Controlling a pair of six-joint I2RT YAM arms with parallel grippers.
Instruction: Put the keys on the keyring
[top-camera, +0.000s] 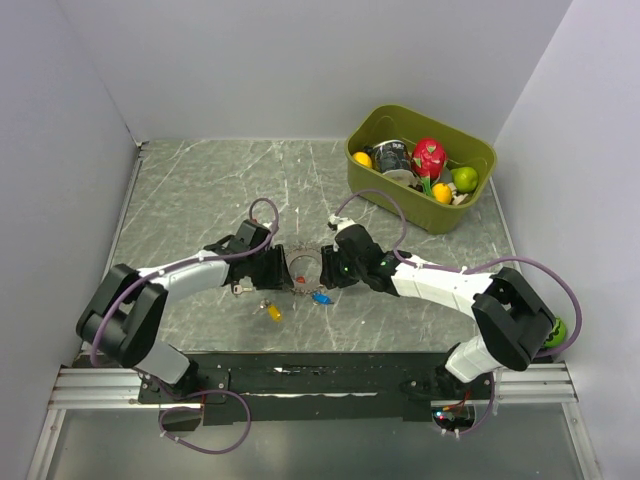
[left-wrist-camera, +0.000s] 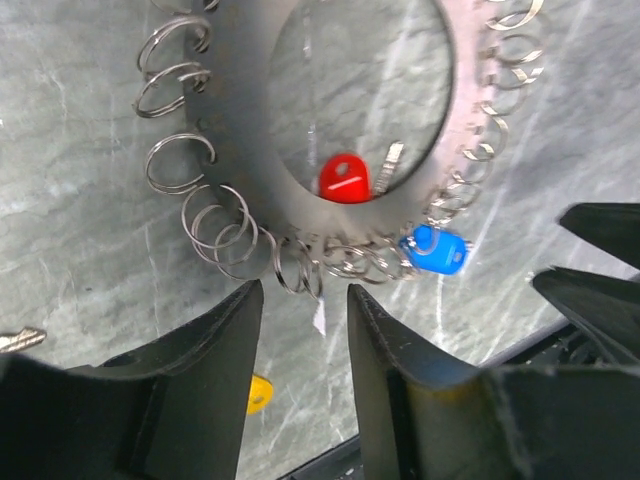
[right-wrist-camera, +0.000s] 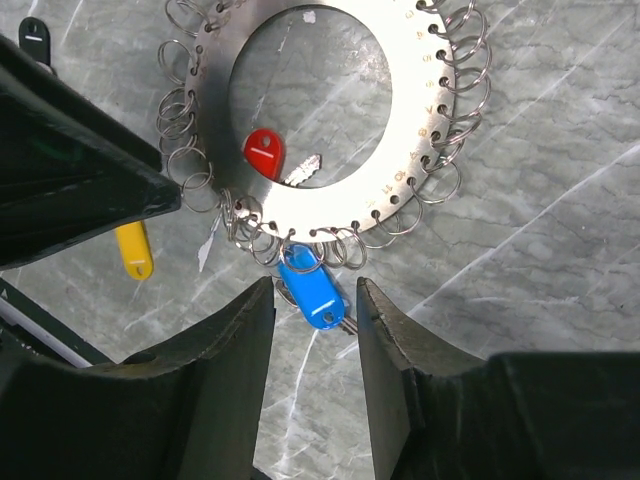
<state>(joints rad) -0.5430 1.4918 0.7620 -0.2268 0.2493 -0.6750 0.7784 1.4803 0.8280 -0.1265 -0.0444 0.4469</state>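
The left fingers (left-wrist-camera: 205, 385) and right fingers (right-wrist-camera: 205, 385), black and wedge-shaped, stood spread, pinching nothing. One yellow-capped key (right-wrist-camera: 133, 250) lay on the veined grey desk (right-wrist-camera: 540, 300) beside the flat, loop-fringed metal keyring (right-wrist-camera: 425, 120); one black-capped key (right-wrist-camera: 33, 35) lay farther off.

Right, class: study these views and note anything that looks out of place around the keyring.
Two keys lie loose off the keyring: the yellow-capped key and the black-capped key. The red-capped key lies inside the ring's hole, unlike the outward-hanging blue-capped key.
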